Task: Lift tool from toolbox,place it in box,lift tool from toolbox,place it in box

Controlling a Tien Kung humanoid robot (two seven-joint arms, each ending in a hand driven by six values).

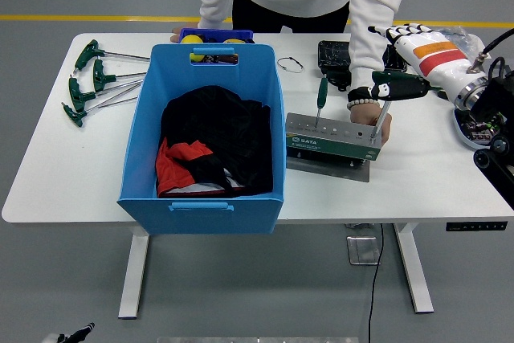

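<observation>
Nearest, on the white table (64, 190), the big blue plastic box (205, 130) sits with dark clothing in it, waiting for tools; just right of it the grey-green metal toolbox (331, 144) stands braced by a person's hand (377, 124), presumably against tipping. Above it, the robot's white right hand (401, 58) reaches the green T-handled tool (384, 102) slotted upright; whether it grips yet, I cannot tell

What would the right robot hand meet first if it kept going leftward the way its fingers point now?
Probably the person's white sleeve, which lies right at the fingertips of the right robot hand. The green T-handle of the tool standing in the toolbox sits just below that line. Depth is unclear from this single view.
</observation>
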